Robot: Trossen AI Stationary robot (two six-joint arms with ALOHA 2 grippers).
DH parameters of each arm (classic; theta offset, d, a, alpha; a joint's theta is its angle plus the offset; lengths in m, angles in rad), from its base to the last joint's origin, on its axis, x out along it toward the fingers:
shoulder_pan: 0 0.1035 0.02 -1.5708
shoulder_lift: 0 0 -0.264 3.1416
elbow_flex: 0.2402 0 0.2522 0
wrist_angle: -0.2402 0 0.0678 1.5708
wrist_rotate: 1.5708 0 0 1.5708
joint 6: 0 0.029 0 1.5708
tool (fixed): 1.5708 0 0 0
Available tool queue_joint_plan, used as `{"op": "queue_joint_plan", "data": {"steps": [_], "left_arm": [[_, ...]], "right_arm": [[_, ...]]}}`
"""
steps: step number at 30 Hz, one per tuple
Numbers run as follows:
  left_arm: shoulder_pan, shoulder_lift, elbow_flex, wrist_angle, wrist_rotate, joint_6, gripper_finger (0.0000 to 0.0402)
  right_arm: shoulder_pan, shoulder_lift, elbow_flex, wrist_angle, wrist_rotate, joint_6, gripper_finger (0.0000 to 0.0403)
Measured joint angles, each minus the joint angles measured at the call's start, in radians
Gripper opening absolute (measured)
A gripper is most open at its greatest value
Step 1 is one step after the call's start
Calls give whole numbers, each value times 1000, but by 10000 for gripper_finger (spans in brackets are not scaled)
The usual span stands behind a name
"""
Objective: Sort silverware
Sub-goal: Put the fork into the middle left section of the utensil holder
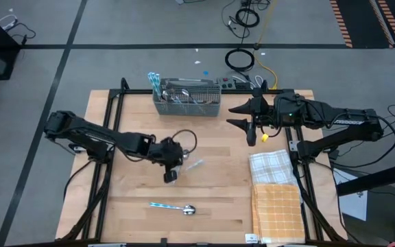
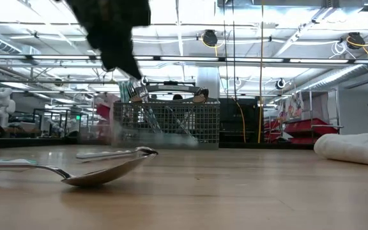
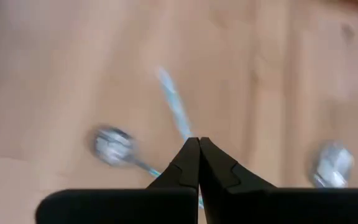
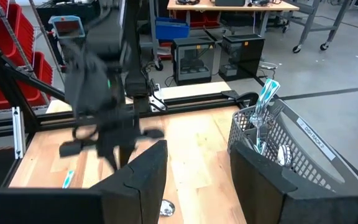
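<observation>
Centrally, blue-handled spoon (image 1: 173, 207) lying crosswise, bowl toward right arm's side, left gripper (image 1: 170, 175) pressed together just above, second utensil (image 1: 194, 165) beside, mesh basket (image 1: 187, 103) behind, right gripper (image 1: 250, 121) spread, aloft.

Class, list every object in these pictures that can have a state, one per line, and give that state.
Left gripper: fingers shut, nothing seen held, above the table.
Right gripper: fingers open, empty, beside the basket.
Mesh basket: upright, holding silverware.
Spoon: lying flat on the table.
Checked cloth: lying at the table's right edge.
Orange cloth: lying flat.
</observation>
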Motion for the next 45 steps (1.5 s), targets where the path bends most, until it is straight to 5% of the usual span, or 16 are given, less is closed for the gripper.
{"op": "queue_joint_plan", "data": {"steps": [6, 11, 16, 27, 45], "left_arm": [[40, -67, 117, -191, -242, 107, 1], [86, -79, 139, -195, -75, 101, 1], [86, -98, 139, -205, -51, 50, 13], [87, -305, 272, -421, -150, -73, 16], [86, -532, 285, -445, -217, -134, 17]], "right_arm": [[0, 0, 0, -5, -5, -1, 164], [0, 9, 0, -114, -56, 5, 165], [34, 158, 0, -308, -146, 13, 171], [100, 574, 5, -36, -381, -82, 174], [104, 1029, 519, -304, -388, -324, 173]]}}
